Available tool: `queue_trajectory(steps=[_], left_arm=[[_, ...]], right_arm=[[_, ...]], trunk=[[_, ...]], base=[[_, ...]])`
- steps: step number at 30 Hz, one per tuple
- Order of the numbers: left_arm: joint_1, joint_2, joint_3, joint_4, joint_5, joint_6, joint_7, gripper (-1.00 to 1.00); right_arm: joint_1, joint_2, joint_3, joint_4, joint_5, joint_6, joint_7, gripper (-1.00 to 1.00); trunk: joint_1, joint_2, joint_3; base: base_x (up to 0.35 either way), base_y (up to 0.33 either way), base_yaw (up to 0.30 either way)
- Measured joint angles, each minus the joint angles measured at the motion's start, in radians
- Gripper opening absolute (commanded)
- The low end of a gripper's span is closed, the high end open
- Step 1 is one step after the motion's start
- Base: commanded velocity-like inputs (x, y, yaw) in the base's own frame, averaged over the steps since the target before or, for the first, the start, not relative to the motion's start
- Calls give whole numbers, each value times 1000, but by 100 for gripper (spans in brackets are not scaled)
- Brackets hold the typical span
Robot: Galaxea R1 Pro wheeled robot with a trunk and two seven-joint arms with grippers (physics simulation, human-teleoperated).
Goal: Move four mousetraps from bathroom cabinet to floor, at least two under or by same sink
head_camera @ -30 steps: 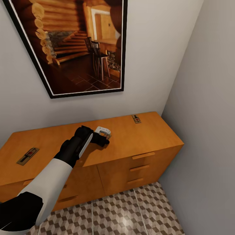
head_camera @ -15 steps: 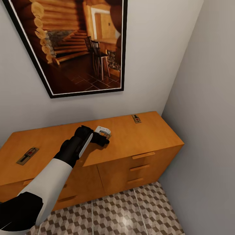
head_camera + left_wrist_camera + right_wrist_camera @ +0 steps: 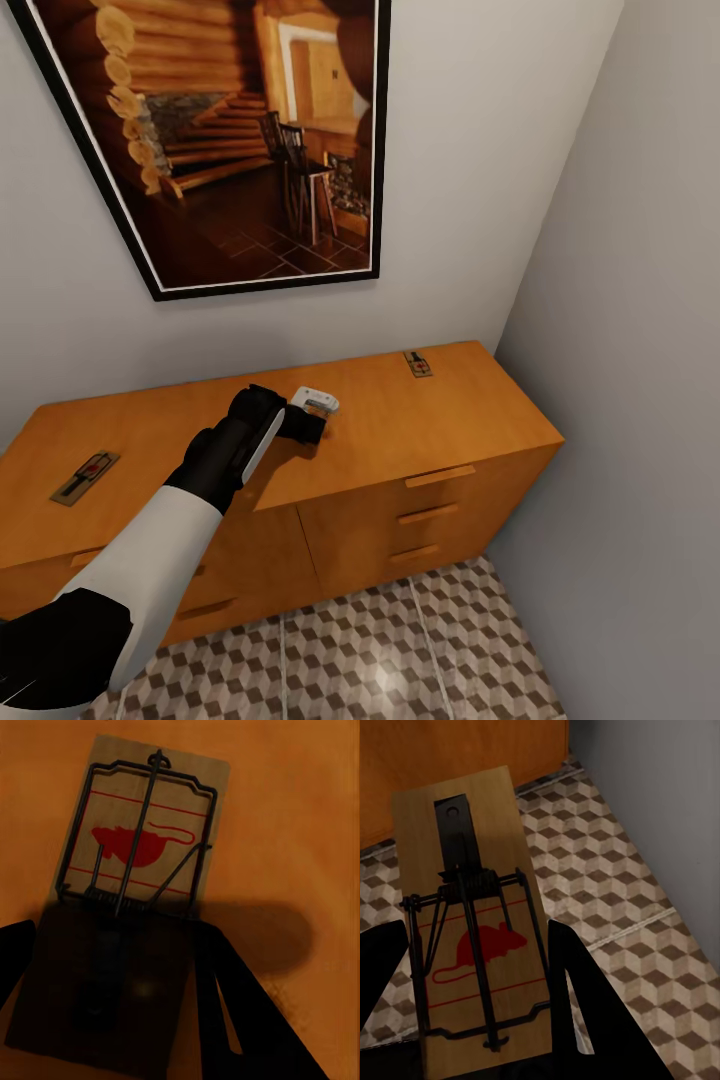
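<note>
On the orange-brown cabinet (image 3: 440,415), my left gripper (image 3: 312,422) rests on the top near the middle. In the left wrist view, the left gripper (image 3: 112,937) has a dark finger against each long side of a tan mousetrap (image 3: 142,825) lying flat on the wood. A second mousetrap (image 3: 418,364) lies at the back right of the top, and a third (image 3: 85,477) at the left end. My right gripper (image 3: 476,934) is shut on another mousetrap (image 3: 472,862), held above the bathroom floor (image 3: 615,870). The bathroom sink is out of view.
A large framed picture (image 3: 220,140) hangs on the wall above the cabinet. A grey side wall (image 3: 640,400) stands close to the cabinet's right end. The cube-patterned floor (image 3: 400,650) runs along the drawer fronts (image 3: 430,515).
The left gripper's fingers have drawn in around the mousetrap on the cabinet top. The arm and the view have stayed put.
</note>
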Motion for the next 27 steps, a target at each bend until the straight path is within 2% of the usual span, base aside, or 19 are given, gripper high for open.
queue_trajectory(steps=[22,27], left_arm=[[0,0,2,0,3,1,1,-100],[1,-2,9,-59,9,4,-1,-100]], right_arm=[[0,0,0,0,0,0,0,-100],[0,0,0,0,0,0,0,-100]], trunk=[[0,0,0],[0,0,0]], base=[[0,0,0],[0,0,0]])
